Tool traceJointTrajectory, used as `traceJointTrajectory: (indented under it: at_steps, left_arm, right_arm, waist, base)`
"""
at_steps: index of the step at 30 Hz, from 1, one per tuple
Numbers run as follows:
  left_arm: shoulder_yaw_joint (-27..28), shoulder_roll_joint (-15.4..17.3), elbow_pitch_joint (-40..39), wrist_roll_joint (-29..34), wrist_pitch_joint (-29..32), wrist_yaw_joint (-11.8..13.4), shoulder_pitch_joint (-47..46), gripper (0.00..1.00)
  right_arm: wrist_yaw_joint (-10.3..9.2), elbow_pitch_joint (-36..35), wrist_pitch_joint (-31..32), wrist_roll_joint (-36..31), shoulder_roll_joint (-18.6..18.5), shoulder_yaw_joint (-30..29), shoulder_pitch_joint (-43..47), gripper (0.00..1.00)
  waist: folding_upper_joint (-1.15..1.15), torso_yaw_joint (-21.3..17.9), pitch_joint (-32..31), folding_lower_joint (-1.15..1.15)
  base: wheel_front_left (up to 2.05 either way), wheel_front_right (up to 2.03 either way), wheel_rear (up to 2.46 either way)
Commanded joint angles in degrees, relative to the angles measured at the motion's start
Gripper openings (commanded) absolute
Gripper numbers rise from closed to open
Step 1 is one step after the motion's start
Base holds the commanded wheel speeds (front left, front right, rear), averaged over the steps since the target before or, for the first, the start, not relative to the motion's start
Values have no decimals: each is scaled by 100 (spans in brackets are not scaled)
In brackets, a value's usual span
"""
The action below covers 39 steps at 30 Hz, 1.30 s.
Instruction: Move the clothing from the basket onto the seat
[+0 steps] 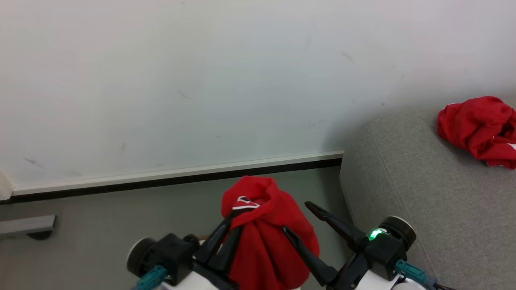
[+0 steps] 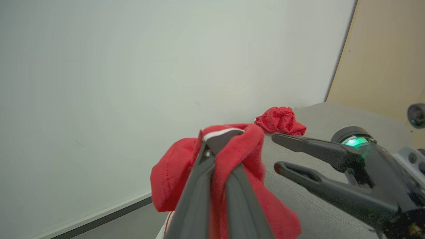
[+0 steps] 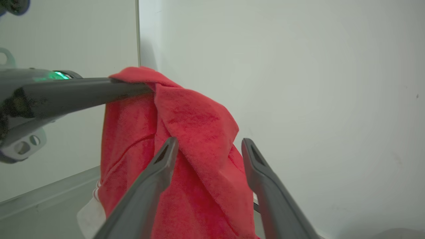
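Observation:
A red garment with white trim (image 1: pixel 268 237) hangs from my left gripper (image 1: pixel 241 215), which is shut on its top fold above the floor. In the left wrist view the two fingers (image 2: pixel 232 186) pinch that cloth (image 2: pixel 172 172) together. My right gripper (image 1: pixel 296 217) stands open just right of the hanging garment, holding nothing. From the right wrist, its spread fingers (image 3: pixel 159 166) frame the red cloth (image 3: pixel 196 132). Another crumpled piece of red clothing (image 1: pixel 479 127) lies on the grey seat (image 1: pixel 411 181) at the right. The basket is mostly hidden, a bit of its rim showing behind my left gripper.
A pale wall (image 1: pixel 181 80) with a white and black baseboard (image 1: pixel 181 175) runs straight ahead over grey floor. A low grey object (image 1: pixel 26 225) sits by the wall at far left. A tan panel (image 2: pixel 382 49) stands beyond the seat (image 2: pixel 332 116).

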Motion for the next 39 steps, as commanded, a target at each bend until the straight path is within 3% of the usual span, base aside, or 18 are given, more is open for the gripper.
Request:
traceJointTrajectory:
  at_steps: [1,12,13,14,15,19,22,23,24,25,32,39]
  left_arm:
    - [-114,-59,22,81,21,-62,-145,0]
    - [-812,-360,327,50,154,-378,-659,0]
    - [-832,-371,349,24,159,-392,-675,0]
    - [-845,-378,371,-6,160,-395,-683,0]
    - [-862,-378,392,-18,160,-401,-685,0]
    - [-865,-343,466,-36,119,-384,-645,3]
    - [-818,-297,503,-17,58,-339,-607,46]
    - [-808,-286,515,-6,41,-319,-596,64]
    - [-797,-271,527,8,10,-309,-581,91]
    - [-779,-273,545,-9,-18,-295,-558,100]
    - [-752,-216,790,-42,-201,-236,-472,100]
    - [-857,-384,1145,-15,-506,-159,-441,100]
  right_arm:
    - [-14,52,7,68,-72,80,-140,100]
    - [-14,221,128,828,-99,800,-516,100]
    - [-14,234,114,889,-105,846,-539,47]
    - [-14,254,84,967,-103,857,-550,12]
    - [-14,281,49,1043,-100,838,-559,0]
    - [-14,400,-43,1223,-135,774,-609,0]
    - [-14,448,-91,1395,-166,673,-570,0]
    - [-14,465,-95,1436,-196,626,-558,0]
    - [-14,480,-107,1479,-224,589,-537,0]
    - [-14,492,-113,1509,-253,539,-516,0]
    - [-14,473,-179,1544,-468,71,-488,0]
    - [-14,300,-176,1466,-657,-356,-500,0]
  waist:
    - [0,8,13,0]
    - [0,29,30,0]
    - [0,22,33,0]
    - [0,15,34,0]
    - [0,10,33,0]
    - [0,-24,25,0]
    - [0,-73,29,0]
    - [0,-94,34,0]
    - [0,-119,40,0]
    - [0,-147,50,0]
    - [0,-531,188,0]
    - [0,-1229,378,0]
  base:
    - [0,0,0]
    - [0,0,0]
    - [0,0,0]
    - [0,0,0]
    - [0,0,0]
    - [0,0,0]
    - [0,0,0]
    - [0,0,0]
    - [0,0,0]
    - [0,0,0]
    - [0,0,0]
    - [0,0,0]
